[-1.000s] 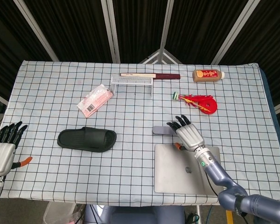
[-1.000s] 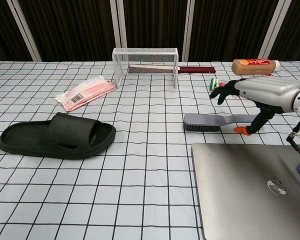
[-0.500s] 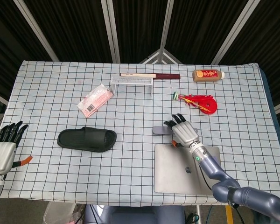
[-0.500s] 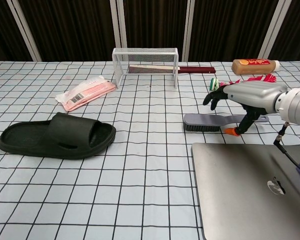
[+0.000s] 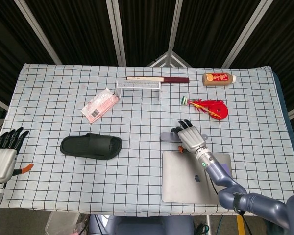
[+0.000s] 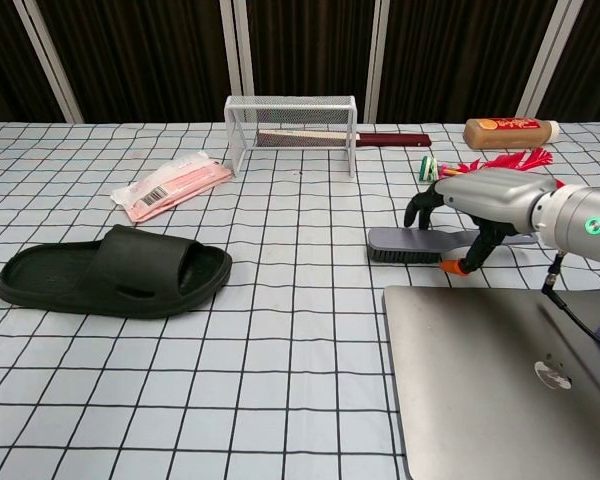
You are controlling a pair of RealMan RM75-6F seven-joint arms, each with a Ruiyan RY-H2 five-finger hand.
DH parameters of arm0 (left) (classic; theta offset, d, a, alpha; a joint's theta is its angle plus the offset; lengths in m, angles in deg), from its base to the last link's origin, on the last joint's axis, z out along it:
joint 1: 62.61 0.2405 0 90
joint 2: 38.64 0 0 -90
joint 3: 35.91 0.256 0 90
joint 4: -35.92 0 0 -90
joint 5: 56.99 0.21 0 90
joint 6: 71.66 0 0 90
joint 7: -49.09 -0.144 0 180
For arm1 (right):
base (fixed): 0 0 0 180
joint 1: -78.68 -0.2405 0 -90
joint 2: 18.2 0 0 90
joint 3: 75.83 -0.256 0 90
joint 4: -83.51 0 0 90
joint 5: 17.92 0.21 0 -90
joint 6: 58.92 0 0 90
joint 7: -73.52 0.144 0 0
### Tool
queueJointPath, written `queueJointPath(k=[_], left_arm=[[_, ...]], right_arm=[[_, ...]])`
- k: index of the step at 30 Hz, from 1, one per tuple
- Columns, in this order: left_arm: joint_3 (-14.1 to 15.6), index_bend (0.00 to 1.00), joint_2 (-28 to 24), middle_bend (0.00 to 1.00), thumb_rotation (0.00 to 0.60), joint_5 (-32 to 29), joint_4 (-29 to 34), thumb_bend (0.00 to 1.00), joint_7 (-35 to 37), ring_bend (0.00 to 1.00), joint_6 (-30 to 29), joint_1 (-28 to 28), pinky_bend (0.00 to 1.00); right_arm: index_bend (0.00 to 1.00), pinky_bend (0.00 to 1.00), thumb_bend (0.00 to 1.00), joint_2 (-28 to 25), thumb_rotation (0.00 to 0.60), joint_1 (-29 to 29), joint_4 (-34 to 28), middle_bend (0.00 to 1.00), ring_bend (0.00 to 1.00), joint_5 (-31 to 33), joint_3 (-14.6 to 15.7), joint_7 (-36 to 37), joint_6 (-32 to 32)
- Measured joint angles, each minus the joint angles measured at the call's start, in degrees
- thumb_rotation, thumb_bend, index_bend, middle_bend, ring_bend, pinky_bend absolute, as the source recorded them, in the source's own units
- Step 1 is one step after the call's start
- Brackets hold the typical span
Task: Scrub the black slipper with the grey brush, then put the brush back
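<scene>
The black slipper (image 5: 91, 146) (image 6: 115, 272) lies flat on the checked cloth, left of centre. The grey brush (image 5: 167, 136) (image 6: 405, 243) lies bristles down near the laptop's far edge. My right hand (image 5: 189, 137) (image 6: 470, 205) arches over the brush handle. Its fingers (image 6: 420, 208) curl down on the far side of the brush, and its orange-tipped thumb reaches down on the near side. The brush still rests on the table. My left hand (image 5: 2, 157) hovers at the table's left edge, fingers straight and apart, holding nothing. The chest view does not show it.
A closed silver laptop (image 5: 193, 176) (image 6: 500, 380) lies just in front of the brush. A white wire rack (image 5: 138, 87) (image 6: 292, 125), a pink packet (image 5: 100, 105) (image 6: 172, 185), a brown bottle (image 5: 218, 78) (image 6: 510, 132) and a red feathery item (image 5: 210, 106) sit further back.
My right hand has slid left and sunk over the brush handle, its fingers curling down from outstretched. The brush, the slipper and my left hand have stayed put.
</scene>
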Motion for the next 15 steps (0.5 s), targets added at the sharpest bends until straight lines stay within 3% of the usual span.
queueJointPath(k=[8,15], left_arm=[[0.21,0.00,-0.14,0.00,0.600,-0.28,0.08,0.00,-0.17,0.00,0.76,-0.31,0.00],[0.32,0.00,-0.14,0.00,0.600,-0.43,0.05,0.00,-0.27,0.00,0.86,-0.36,0.00]], right_arm=[[0.36,0.16,0.39,2.00,0.600,-0.58,3.06,0.38,0.17,-0.32,0.55,0.32,1.39],[0.42,0.28,0.39,2.86,0.600,-0.92,4.70,0.43,0.24,-0.66,1.17,0.42,2.25]])
